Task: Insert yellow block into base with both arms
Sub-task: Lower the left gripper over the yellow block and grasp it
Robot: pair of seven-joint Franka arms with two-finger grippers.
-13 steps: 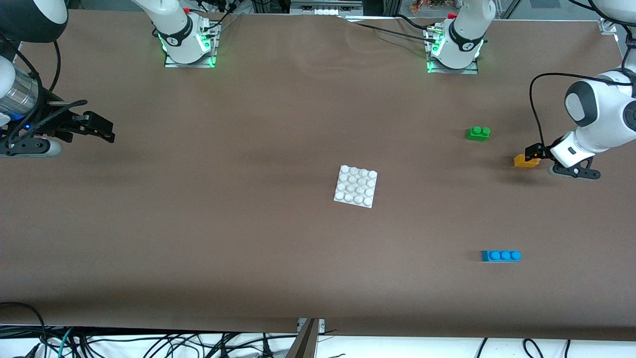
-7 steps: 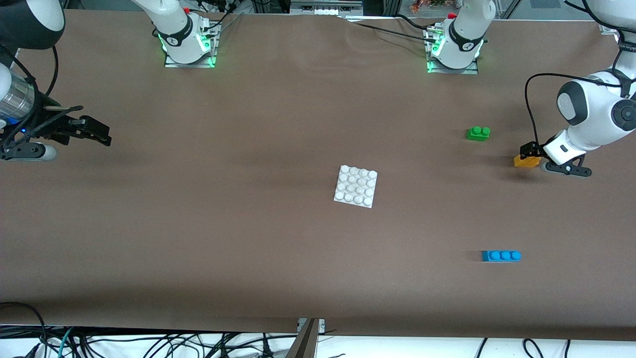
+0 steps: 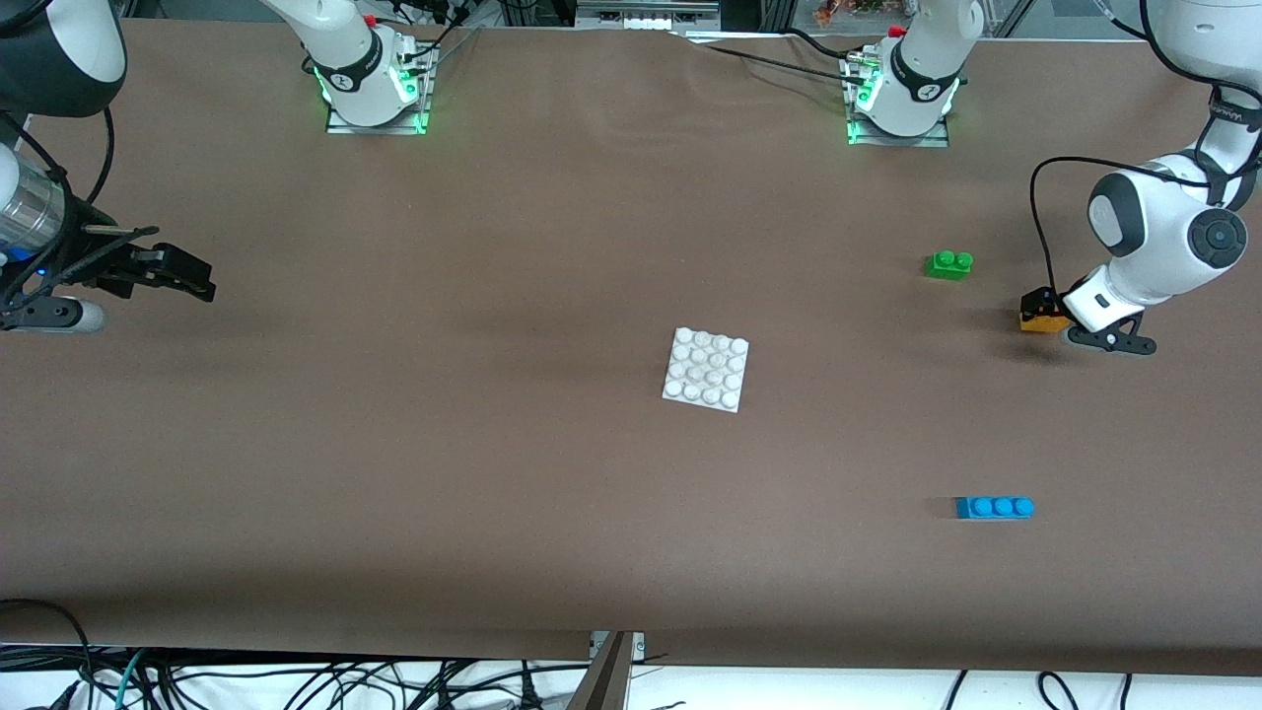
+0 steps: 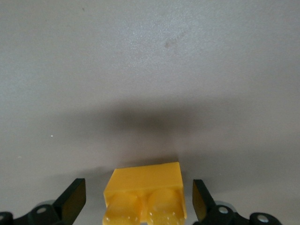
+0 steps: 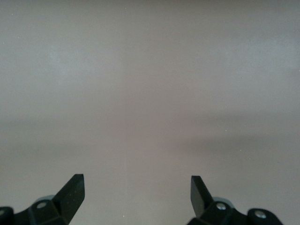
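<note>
Your left gripper [image 4: 136, 206] is straddling the yellow block [image 4: 145, 197], fingers spread; your right gripper [image 5: 136, 197] is waiting, spread too

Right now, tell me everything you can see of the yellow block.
The yellow block is a small yellow-orange brick of glossy plastic with two round studs on top, sitting upright on the brown table toward the left arm's end. It lies farther from the front camera than the blue brick and nearer than the green brick. The left gripper is down around it with jaws open, one finger on each side with gaps showing, so it is not yet gripped.
</note>
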